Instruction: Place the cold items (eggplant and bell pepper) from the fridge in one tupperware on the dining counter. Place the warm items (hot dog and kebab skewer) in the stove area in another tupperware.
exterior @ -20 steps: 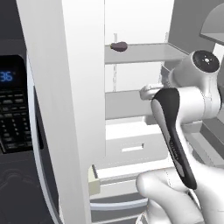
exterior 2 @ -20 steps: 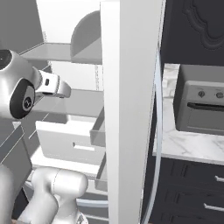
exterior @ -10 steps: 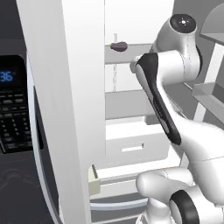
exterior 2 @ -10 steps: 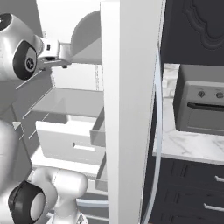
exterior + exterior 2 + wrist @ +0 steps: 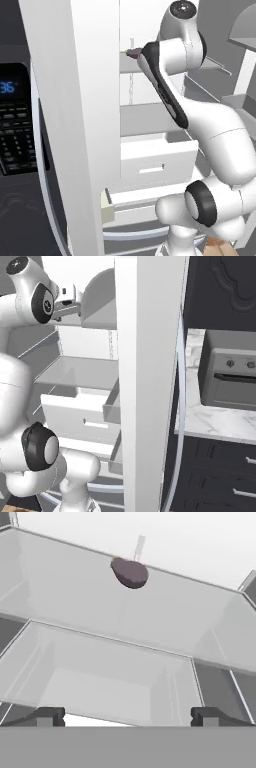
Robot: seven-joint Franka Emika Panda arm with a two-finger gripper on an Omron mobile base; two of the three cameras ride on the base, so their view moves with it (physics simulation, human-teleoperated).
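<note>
Hand view: eggplant [image 5: 129,573] sits at back of fridge shelf [image 5: 165,627], well ahead of our gripper [image 5: 127,717]. Jaws fully apart, empty. We'd reach deep, stay level w/ shelf, straddle its middle before closing.

White arm [image 5: 220,135], dark joints.

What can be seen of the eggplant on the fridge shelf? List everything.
The eggplant is a small, dark purple, smooth oval with a matte skin and one narrower end. It lies on its side on a pale grey fridge shelf, near the white back wall, resting on the shelf alone. The open hand is apart from it, aimed its way. In the left base view, most of it shows beside the arm.
</note>
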